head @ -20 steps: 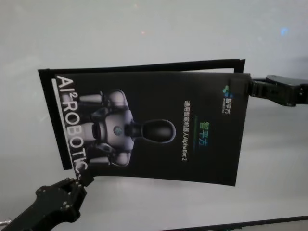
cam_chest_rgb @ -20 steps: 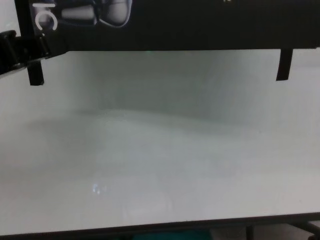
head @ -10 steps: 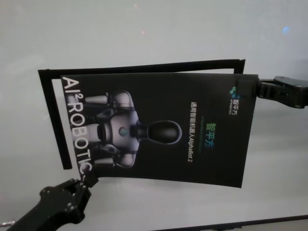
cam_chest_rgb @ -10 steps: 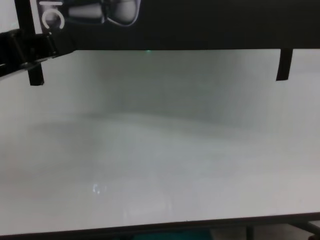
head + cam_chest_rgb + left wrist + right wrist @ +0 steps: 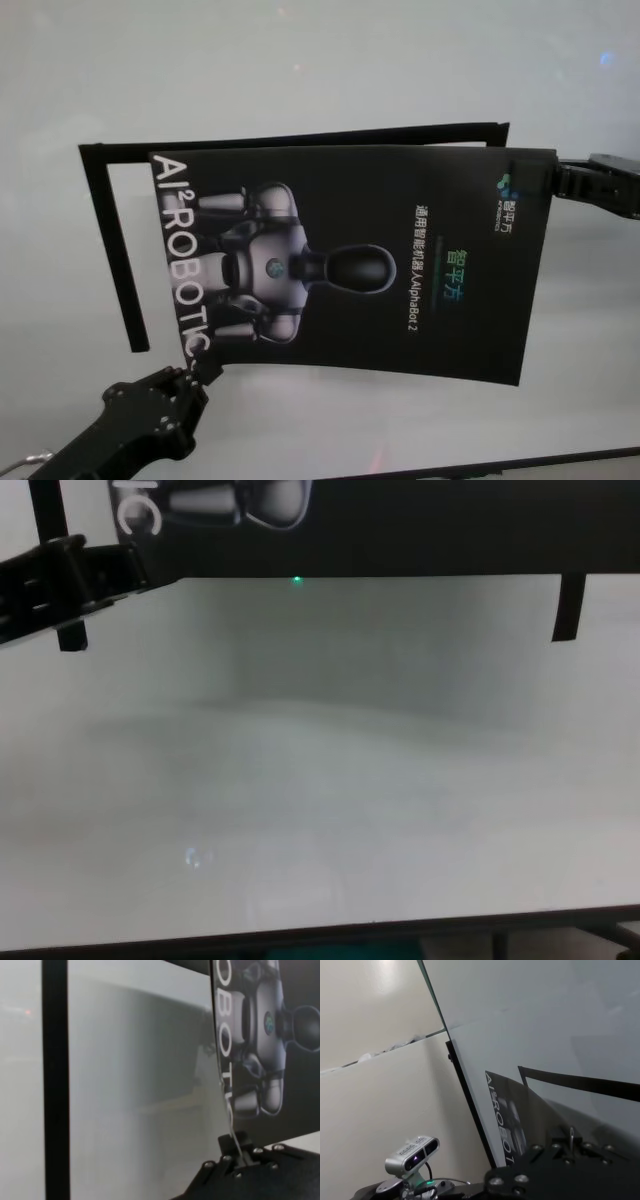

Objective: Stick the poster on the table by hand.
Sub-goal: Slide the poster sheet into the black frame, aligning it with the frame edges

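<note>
White and glossy, the counter [image 5: 320, 60] fills nearly every view, its thin dark near edge low in the chest picture, and on it lies a black frame of narrow strips [image 5: 105, 250] marking three sides of a rectangle, open toward the robot. Above that outline hangs the poster [image 5: 360, 270], not yet laid flat — its long axis runs from the counter's left side toward the right, the white lettering along its left short edge and the small logos near its right one. It sits askew of the frame: the lettered edge lies inside the left strip with a bare white gap between, while the right edge overhangs past the frame's right end. The left claw [image 5: 190, 378] pinches the near-left corner of the sheet, fingers closed narrowly on the paper just below the last letters; the left wrist view shows the sheet rising edge-on from that grip, curved. The right claw [image 5: 560, 180] grips the far-right corner, closed on it, its arm reaching in from the counter's right edge. So the sheet is held on a diagonal, one arm per opposite corner, and the coming move, I judge, turns on shifting it leftward — toward the left strip — and squaring it before lowering.
</note>
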